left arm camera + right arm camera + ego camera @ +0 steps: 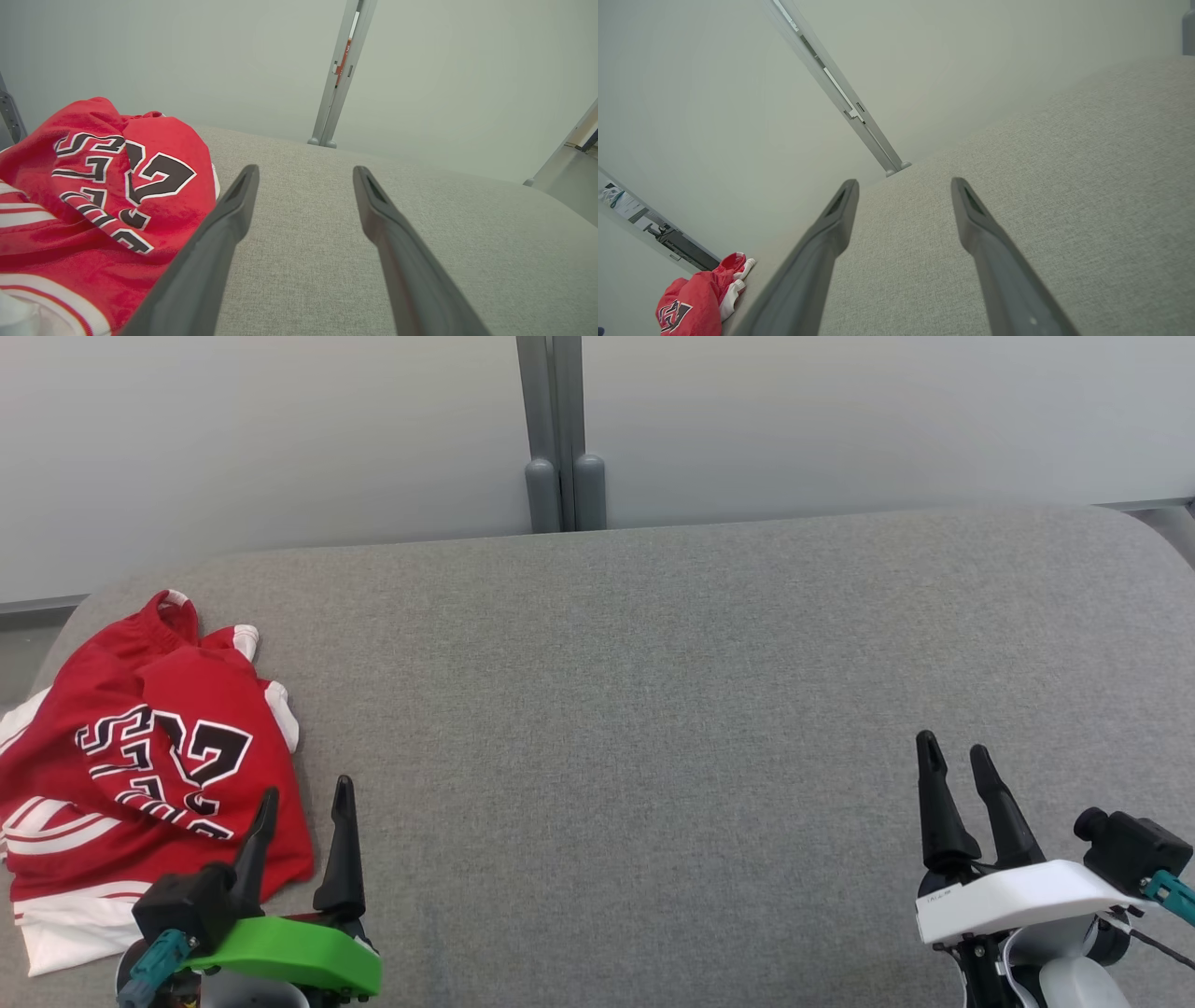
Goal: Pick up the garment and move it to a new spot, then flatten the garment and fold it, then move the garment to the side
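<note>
Jersey (pixel 140 756) lies crumpled at the left end of the grey cushion (pixel 607 709); my left gripper (pixel 307 788) is at its near edge, fingers spread, holding nothing; my right gripper (pixel 952 745) is well apart, fingers parted, empty.

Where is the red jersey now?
In the head view, the crumpled red jersey lies at the left end of the grey fabric surface, just left of the open left gripper.
</note>
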`<state>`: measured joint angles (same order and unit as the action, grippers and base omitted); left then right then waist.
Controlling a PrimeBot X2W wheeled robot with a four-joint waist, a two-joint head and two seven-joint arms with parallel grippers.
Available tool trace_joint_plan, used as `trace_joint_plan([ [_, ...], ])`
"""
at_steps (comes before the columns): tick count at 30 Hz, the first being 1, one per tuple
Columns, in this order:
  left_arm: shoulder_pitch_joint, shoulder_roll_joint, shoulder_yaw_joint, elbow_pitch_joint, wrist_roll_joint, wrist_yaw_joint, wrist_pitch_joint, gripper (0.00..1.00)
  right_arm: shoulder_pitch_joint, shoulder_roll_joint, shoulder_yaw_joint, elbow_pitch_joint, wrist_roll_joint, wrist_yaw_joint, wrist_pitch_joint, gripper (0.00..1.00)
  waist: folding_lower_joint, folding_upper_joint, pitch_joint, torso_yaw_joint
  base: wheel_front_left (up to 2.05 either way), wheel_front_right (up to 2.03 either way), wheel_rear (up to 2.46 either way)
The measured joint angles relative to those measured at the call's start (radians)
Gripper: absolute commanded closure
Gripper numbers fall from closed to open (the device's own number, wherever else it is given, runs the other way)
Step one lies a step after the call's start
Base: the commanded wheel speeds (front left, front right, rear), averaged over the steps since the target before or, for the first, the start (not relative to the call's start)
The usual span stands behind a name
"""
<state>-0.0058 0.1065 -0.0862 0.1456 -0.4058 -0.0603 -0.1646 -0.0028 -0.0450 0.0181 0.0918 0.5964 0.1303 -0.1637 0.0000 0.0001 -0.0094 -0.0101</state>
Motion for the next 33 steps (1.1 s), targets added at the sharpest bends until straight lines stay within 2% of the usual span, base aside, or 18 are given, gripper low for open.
trace_joint_plan([
  [19, 0.006, 0.026, 0.018, 0.002, 0.137, 0.035, -0.042, 0.00, 0.018, -0.001, 0.006, -0.001, -0.211, 0.000, -0.041, 0.00, 0.0000, 0.0000, -0.006, 0.000, 0.00, 0.00, 0.00],
  [33, 0.010, 0.031, 0.041, 0.010, 0.176, -0.002, -0.071, 0.00, 0.022, -0.002, 0.015, -0.004, -0.335, 0.000, -0.069, 0.00, 0.0000, -0.0001, -0.013, -0.003, 0.00, 0.00, 0.00],
])
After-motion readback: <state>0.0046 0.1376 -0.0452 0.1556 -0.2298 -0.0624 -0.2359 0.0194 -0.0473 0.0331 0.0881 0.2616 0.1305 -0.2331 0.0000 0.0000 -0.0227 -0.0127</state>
